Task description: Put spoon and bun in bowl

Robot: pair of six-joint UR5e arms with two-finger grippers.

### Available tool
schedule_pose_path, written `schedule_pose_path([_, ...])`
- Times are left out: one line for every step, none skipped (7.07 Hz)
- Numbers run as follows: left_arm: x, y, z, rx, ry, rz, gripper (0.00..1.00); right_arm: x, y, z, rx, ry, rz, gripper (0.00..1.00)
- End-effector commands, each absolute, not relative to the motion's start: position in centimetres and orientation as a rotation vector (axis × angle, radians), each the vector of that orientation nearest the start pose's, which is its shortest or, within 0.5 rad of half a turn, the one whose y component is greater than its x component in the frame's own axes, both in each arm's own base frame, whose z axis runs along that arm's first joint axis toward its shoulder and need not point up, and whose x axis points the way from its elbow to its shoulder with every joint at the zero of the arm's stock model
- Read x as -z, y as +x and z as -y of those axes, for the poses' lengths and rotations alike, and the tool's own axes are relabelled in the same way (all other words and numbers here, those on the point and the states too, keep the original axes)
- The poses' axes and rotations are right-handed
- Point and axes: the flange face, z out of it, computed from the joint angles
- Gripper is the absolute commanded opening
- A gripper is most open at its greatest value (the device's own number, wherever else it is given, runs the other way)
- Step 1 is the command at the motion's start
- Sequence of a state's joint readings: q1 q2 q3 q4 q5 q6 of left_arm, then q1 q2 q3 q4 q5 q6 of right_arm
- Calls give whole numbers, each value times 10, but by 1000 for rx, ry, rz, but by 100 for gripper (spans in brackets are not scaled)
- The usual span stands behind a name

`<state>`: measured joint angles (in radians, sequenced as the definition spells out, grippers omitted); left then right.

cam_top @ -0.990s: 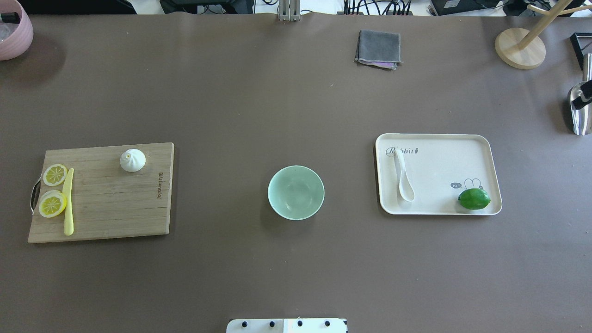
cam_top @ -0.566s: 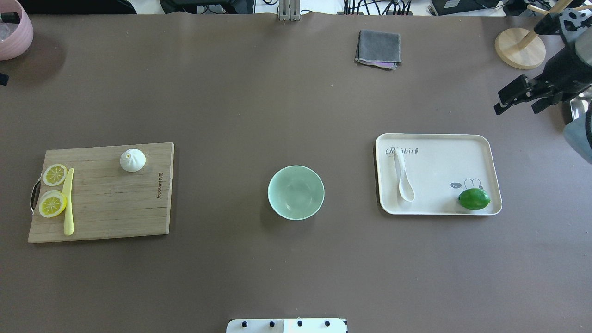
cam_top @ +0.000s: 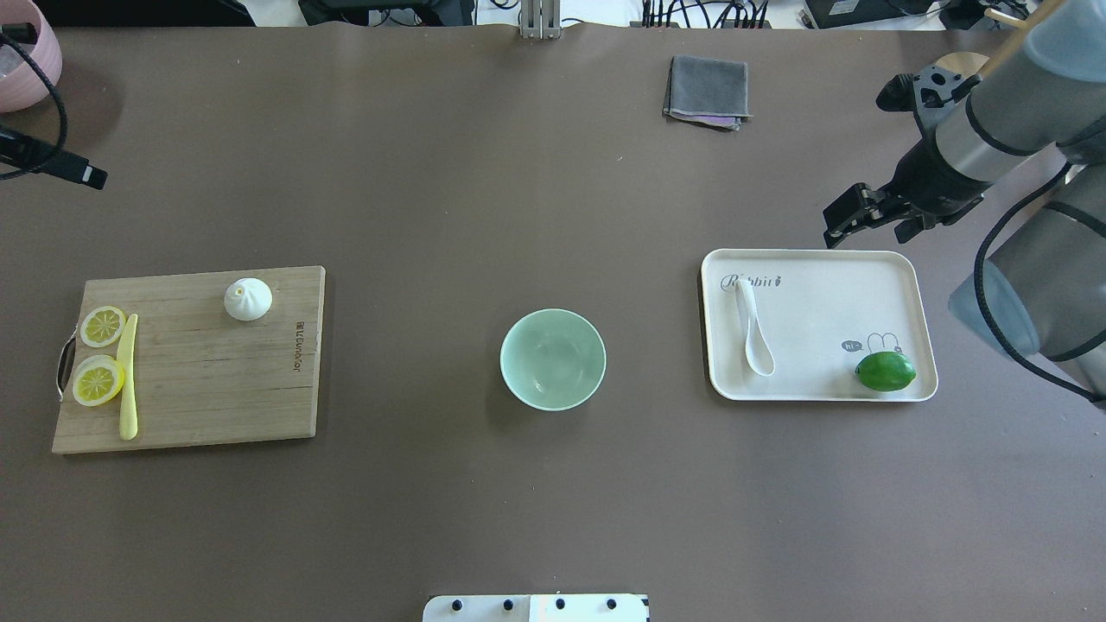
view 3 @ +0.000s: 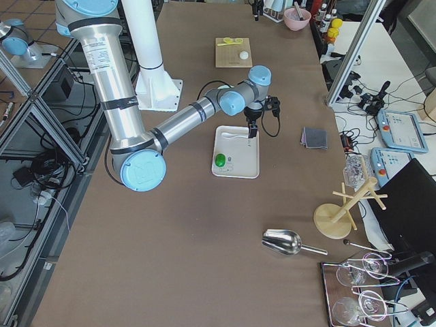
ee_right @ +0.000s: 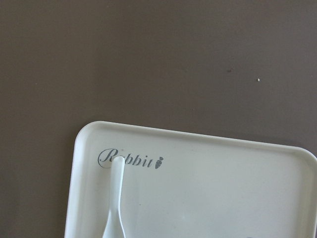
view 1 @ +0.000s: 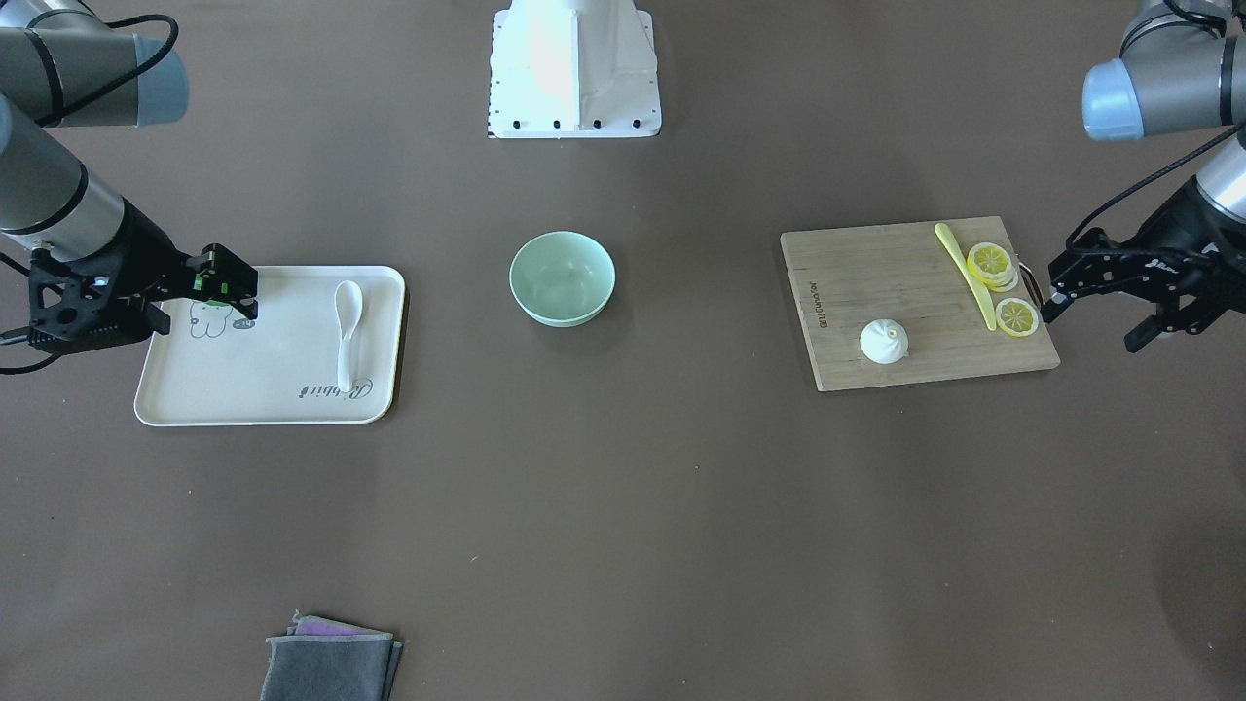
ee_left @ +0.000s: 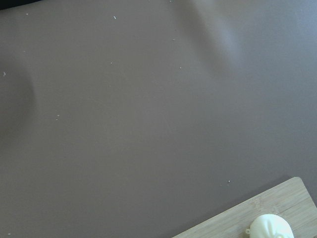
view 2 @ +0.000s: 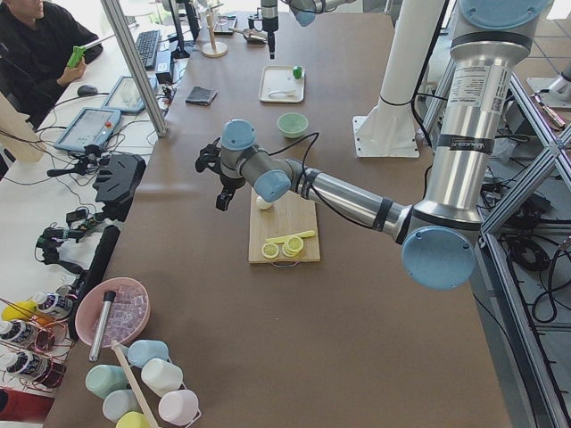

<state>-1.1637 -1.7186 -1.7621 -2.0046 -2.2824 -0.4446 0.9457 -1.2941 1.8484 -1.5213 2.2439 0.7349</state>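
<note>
Sweeping in from both sides, the arms have entered a scene that a second ago showed mostly the worktop [cam_top: 553,199] and its things. The right gripper [cam_top: 867,235], out at the overhead view's right edge a moment back, has come in toward the tray [cam_top: 821,294]. The left gripper [view 1: 1092,326] has only just begun to show at that view's left edge. Nothing else has shifted, so you should read this as the approach, with both pickups yet to be made. The spoon [cam_top: 753,333] lies on the tray's inner side, handle pointing away from the robot and scoop toward it. The bun [cam_top: 248,299] sits on the far part of the board [cam_top: 199,380]. The bowl [cam_top: 524,380] stands empty between board and tray, well apart from each. The right arm reaches in from its side with the wrist turned down, its jaws apart and empty, hanging above the tray and clear of the spoon; the views disagree on which part of the tray lies beneath it, though its wrist camera already frames the handle end. The left arm's jaws are likewise spread with nothing between them, off the board's outer end and well apart from the bun, which just shows in a corner of its wrist view. You will likely need each arm to travel inward before it descends.
</note>
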Motion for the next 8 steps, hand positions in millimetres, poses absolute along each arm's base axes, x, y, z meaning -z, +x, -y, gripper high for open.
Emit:
schedule_pose_path([-427, 219, 524, -327, 363, -948, 98, -374, -316, 492, 119, 36, 856, 100])
schedule_pose_path([-422, 233, 520, -336, 364, -944, 98, -372, -334, 498, 129, 45, 838, 99])
schedule_pose_path([-423, 234, 522, -333, 365, -938, 98, -371, -353, 509, 135, 34, 831, 99])
schedule_pose_path([-425, 238, 521, -342, 361, -937, 98, -385, -371, 512, 143, 33, 805, 99])
schedule_pose_path([-425, 245, 518, -354, 357, -940, 98, -405, -389, 518, 154, 60, 803, 99])
schedule_pose_path([-425, 245, 518, -355, 358, -940, 98, -415, -400, 519, 140, 60, 823, 99])
schedule_pose_path([-425, 245, 518, -356, 357, -941, 98, -415, -416, 510, 124, 35, 822, 99])
schedule_pose_path([-424, 245, 518, -357, 358, -941, 98, -411, -421, 507, 117, 30, 827, 97])
